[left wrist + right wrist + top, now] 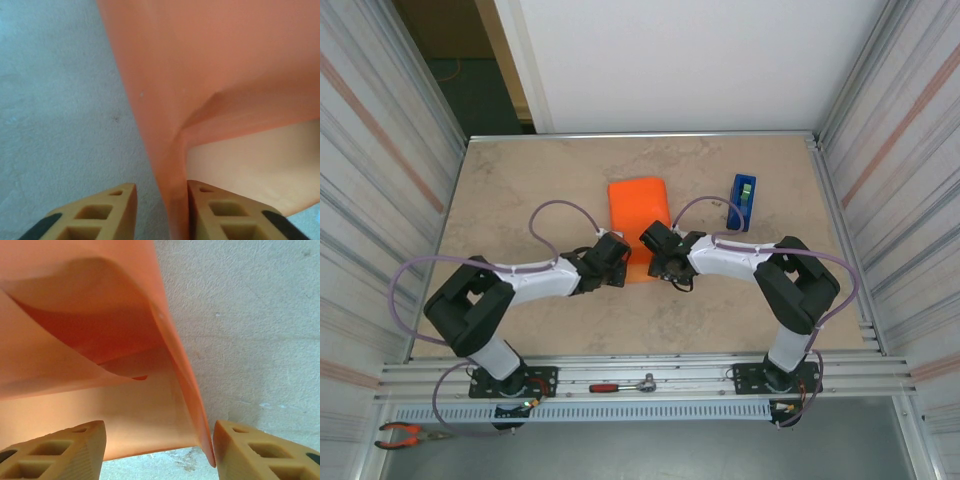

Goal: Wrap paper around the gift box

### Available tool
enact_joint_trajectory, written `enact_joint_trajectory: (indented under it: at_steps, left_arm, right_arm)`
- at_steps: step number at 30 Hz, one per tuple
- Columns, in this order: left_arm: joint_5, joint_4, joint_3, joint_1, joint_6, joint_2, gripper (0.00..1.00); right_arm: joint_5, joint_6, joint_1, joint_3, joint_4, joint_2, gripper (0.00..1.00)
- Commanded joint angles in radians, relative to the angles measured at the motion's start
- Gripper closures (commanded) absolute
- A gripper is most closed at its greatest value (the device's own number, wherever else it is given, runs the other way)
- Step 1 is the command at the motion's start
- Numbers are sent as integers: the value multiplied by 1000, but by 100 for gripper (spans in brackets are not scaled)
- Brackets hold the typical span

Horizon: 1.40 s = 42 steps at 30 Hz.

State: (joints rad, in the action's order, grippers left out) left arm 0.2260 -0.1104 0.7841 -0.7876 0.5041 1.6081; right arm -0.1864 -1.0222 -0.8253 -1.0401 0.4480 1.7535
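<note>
Wrapping was judged partly done: the thin bright orange paper sheet [638,205] was seen folded into a bundle at the middle of the beige mottled counter [520,190], the gift box presumably hidden inside. The left hand [161,192] was set loosely astride a raised fold, not clenched; the right hand [160,427] was spread wide beside the paper's edge. Closing and taping were judged outstanding. No writing could be read on the narrow blue tape dispenser [741,201].
</note>
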Motion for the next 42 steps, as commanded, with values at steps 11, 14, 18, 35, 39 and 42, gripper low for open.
enact_joint_trajectory:
  at_steps: [11, 14, 18, 35, 39, 42]
  left_arm:
    - [-10, -108, 107, -8, -23, 123, 100]
    - [-6, -109, 100, -9, -22, 111, 98]
    - [6, -109, 81, -9, -23, 74, 62]
    - [69, -225, 203, 20, -217, -157, 1]
    - [33, -285, 299, 49, -311, -132, 1]
    - [11, -301, 355, 73, -407, -107, 1]
  right_arm:
    - [-8, -4, 6, -5, 13, -41, 23]
    - [-10, -1, 11, 1, 12, -54, 16]
    - [-16, 8, 24, 5, 11, -65, 8]
    - [0, 75, 135, -77, -4, 39, 7]
    - [11, 93, 155, -77, -9, 42, 7]
    - [25, 111, 158, -68, -10, 20, 7]
